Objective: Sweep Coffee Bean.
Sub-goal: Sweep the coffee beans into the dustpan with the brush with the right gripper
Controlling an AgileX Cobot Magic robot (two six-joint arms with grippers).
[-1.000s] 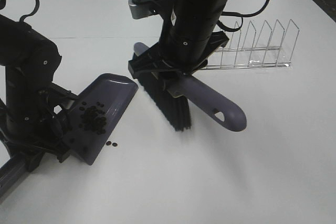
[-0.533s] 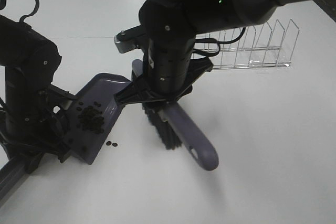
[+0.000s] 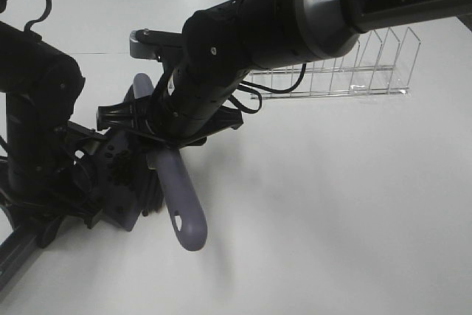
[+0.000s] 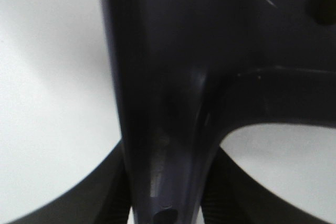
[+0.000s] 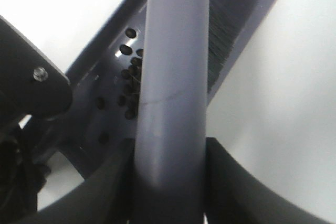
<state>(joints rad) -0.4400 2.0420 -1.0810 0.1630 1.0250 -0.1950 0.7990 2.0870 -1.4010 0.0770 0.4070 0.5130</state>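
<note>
**A:** What sits on the smooth white desk [image 3: 332, 212]?

**B:** Three things. One grey-purple plastic dustpan [image 3: 127, 210], flat and scoop-shaped, is at nine o'clock in the high view. One brush with a rounded grey-purple plastic handle [image 3: 181, 204] and stiff black bristles [image 5: 220, 40] lies across it. One white wire rack [image 3: 346, 71] of upright dividers stands at two o'clock.

**A:** And the coffee?

**B:** The tiny dark oval coffee beans [image 5: 128, 98] lie inside the dustpan, clustered right beside the brush handle. Roughly a dozen show in the right wrist view. The handle hides part of the cluster, so I can't give a full count.

**A:** The pincers?

**B:** Two. The left pincer [image 4: 168, 192] is closed tight on the dustpan's dark, glossy handle, with a finger against each side. The right pincer [image 5: 170, 182] is clamped the same way around the brush handle. The bristles are over the pan near its lip. The handle's free end, with its hanging hole, points to six o'clock.
</note>
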